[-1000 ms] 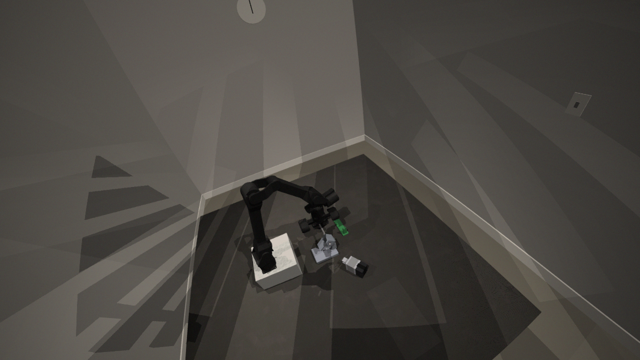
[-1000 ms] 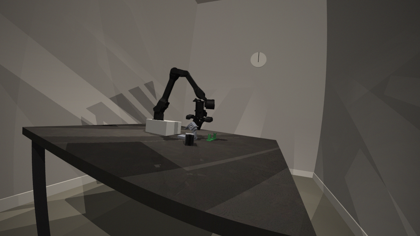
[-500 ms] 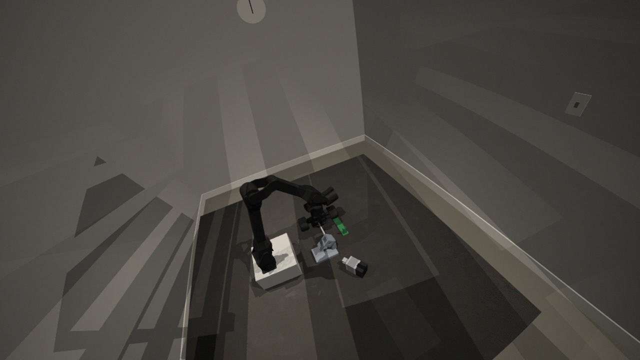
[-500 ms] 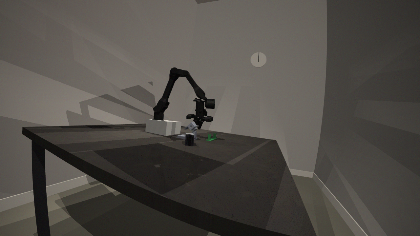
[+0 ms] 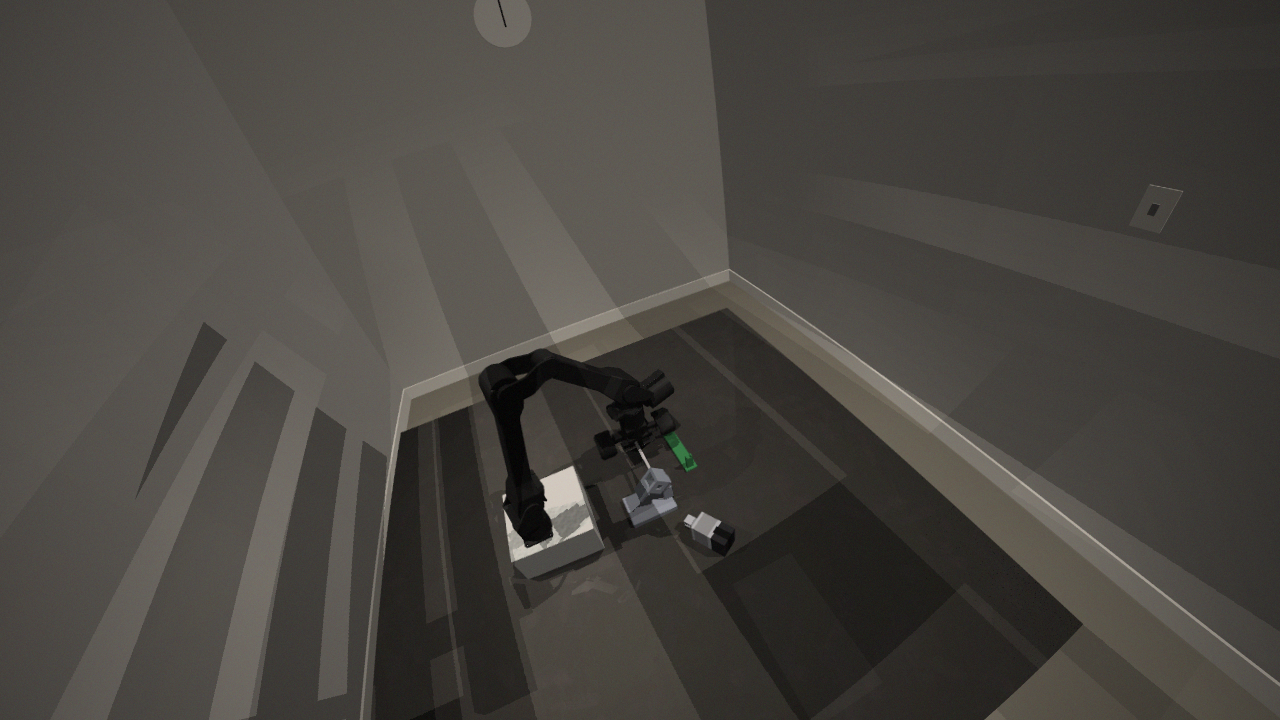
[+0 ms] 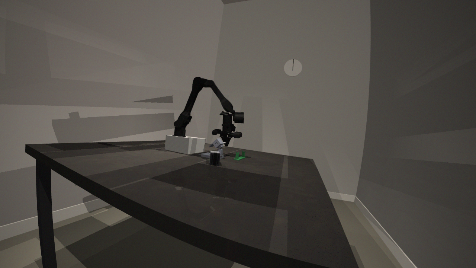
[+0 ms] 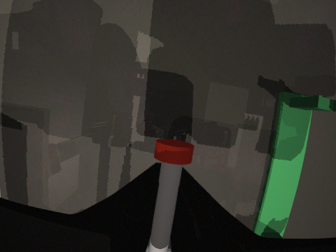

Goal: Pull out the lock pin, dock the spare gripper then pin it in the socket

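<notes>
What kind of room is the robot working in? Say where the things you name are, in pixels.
Perhaps a plain indoor workroom or lab: a wall clock (image 5: 502, 17) (image 6: 292, 67), pale skirting along the walls, and a robot arm (image 5: 512, 429) (image 6: 191, 99) mounted on a dark table (image 6: 232, 179).

High corner, low tabletop, fingers' close-up

- 1 dark table carries everything.
- 1 white block sits flat on it.
- 1 grey-blue mount stands near the block.
- 1 spare gripper, light and black, lies near the mount.
- 1 green holder with 2 uprights rests near the mount.
</notes>
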{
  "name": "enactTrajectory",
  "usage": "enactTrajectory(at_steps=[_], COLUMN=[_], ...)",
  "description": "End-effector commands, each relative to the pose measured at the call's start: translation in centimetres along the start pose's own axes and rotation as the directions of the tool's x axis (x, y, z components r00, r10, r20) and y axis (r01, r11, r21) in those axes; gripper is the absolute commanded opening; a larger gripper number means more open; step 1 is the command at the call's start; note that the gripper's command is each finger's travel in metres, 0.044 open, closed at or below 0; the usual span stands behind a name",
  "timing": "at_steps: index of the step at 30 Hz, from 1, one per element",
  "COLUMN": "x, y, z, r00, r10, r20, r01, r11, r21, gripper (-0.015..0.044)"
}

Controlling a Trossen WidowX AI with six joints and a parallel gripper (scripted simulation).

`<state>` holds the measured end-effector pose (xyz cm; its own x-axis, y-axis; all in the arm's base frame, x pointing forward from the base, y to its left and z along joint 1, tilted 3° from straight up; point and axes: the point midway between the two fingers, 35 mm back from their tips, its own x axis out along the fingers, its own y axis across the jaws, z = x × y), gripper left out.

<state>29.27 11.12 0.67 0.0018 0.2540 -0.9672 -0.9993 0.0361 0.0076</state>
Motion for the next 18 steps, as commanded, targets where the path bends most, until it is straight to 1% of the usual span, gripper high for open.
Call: enactTrajectory(at_steps=[1,18], x=[0.1,0.3], y=[0.0,-0.1], z=[0.4,1.6], r00=[1.000,1.000], r10=[-0.001,0.005], r20=[0.002,-0.001], r01=[0.001,-0.005], r11=[1.000,1.000], r21=[0.001,0.002], gripper=[0.0000,0.0000])
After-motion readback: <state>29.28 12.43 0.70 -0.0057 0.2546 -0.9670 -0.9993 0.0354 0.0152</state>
